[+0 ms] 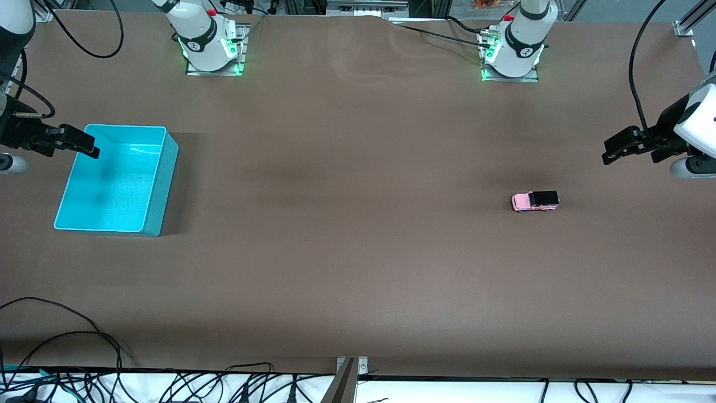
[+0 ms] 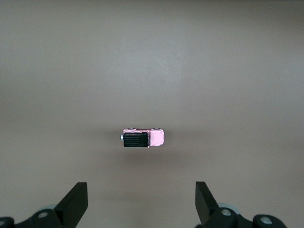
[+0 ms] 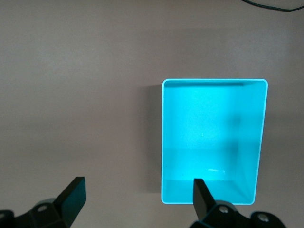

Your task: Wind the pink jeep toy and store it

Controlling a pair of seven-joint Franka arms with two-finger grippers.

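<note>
The right gripper is held over the bin at the right arm's end of the table; its fingers are spread wide and nothing is held. The bin is seen to be empty in the right wrist view, and this arm appears to be waiting.

The jeep is found toward the left arm's end of the table, upright on its wheels, well apart from the bin. The left gripper is held in the air near that end, fingers wide and empty, with the jeep centred ahead of it in the left wrist view.

The step in hand is judged to be the pick-up of the jeep. The fingers should be closed across the narrow body sides, with the wheels left free for winding.

Open tabletop is seen on all sides of the jeep, so a straight descent is unobstructed. A long bare run is available toward the bin. The bin rim must be cleared at release.
</note>
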